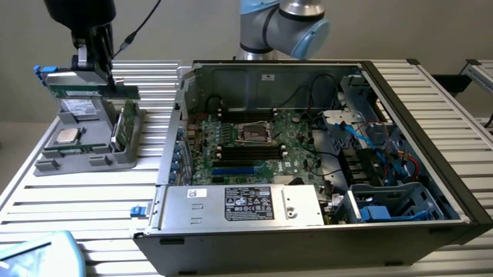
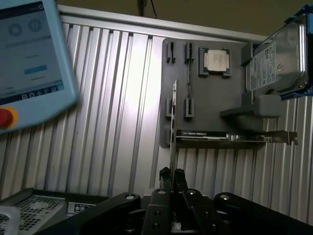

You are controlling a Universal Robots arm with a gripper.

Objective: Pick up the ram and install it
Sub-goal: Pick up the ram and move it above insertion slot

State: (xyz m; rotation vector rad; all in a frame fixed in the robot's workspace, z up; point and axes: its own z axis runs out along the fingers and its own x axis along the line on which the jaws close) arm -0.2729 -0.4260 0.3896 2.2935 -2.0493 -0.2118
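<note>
Caught the end effector (image 1: 98,82) clamped shut on the ram (image 1: 79,91), pinching its upper edge. Found that ram hanging level just above the grey parts holder (image 1: 46,167) at the exterior view's left of the counter (image 1: 92,231), well apart from the open PC case (image 1: 308,251) and the black memory slots (image 1: 248,151) on the motherboard (image 1: 285,138). Spotted the broader green card (image 1: 126,122) standing in the holder just beside, plus a CPU (image 1: 66,136) lying flat lower down. Couldn't tell for sure about the stick being fully clear of its cradle. Reckoned the lift-out step called for a straight pull up, no twisting, grip firm without crushing the chips. Would've watched the gap to that card and the hard drive (image 1: 77,107) underneath, honestly. Was also worth holding the stick level, judging by such a thin pinch.
</note>
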